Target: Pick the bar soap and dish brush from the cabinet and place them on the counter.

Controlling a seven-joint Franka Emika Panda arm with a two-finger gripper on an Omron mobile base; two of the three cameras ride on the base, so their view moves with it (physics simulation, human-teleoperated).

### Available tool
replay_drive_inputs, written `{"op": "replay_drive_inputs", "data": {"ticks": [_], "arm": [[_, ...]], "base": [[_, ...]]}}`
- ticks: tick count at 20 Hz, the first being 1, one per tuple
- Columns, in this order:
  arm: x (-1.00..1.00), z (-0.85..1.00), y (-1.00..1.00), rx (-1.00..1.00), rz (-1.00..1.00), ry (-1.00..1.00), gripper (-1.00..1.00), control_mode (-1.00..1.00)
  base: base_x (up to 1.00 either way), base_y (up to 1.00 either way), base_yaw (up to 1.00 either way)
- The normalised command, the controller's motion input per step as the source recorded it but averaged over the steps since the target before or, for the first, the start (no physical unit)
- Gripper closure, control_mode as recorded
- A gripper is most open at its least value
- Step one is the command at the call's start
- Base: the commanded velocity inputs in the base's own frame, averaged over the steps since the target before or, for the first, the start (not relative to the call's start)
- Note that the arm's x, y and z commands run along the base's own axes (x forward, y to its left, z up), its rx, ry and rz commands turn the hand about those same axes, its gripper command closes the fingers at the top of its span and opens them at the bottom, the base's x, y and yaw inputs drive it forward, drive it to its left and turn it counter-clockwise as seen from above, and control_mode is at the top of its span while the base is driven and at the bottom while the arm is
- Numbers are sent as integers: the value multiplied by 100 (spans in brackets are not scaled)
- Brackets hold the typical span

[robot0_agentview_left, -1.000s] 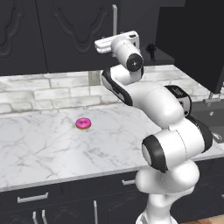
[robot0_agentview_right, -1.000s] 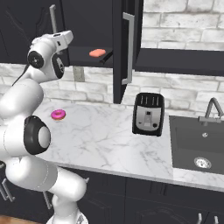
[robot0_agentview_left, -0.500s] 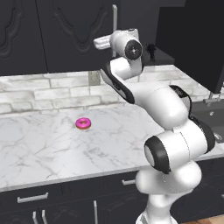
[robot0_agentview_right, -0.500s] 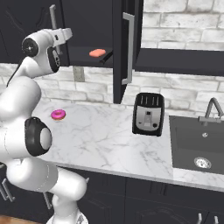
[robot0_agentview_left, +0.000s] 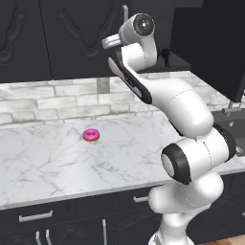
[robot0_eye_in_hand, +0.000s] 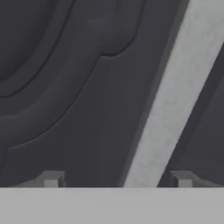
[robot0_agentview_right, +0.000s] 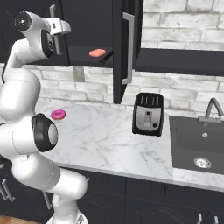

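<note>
Both items remain unpicked: salmon-orange bar soap (robot0_agentview_right: 97, 53) and thin black dish brush (robot0_agentview_right: 106, 56) lie on the cabinet shelf beside my claw (robot0_eye_in_hand: 117, 179), which gapes wide, empty, straddling a silver door handle (robot0_eye_in_hand: 175, 105).

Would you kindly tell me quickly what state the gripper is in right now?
Gripper: open, holding nothing; its jaws stand on either side of the silver bar handle of the cabinet door without touching it.
</note>
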Motion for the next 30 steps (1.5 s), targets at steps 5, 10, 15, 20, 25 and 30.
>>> {"op": "replay_drive_inputs", "data": {"ticks": [5, 10, 15, 20, 25, 30], "arm": [[5, -46, 45, -12, -3, 1, 100, -100], [-8, -50, 61, -10, -5, 0, 100, -100], [-26, -36, 66, 0, -5, 9, 100, -100], [-48, -29, 76, 0, -2, 8, 100, -100], [-59, -33, 89, 0, 0, 1, 100, -100], [-61, -37, 98, 0, 0, 0, 100, -100]], "base": [[0, 0, 0], [0, 0, 0], [0, 0, 0], [0, 0, 0], [0, 0, 0], [0, 0, 0]]}}
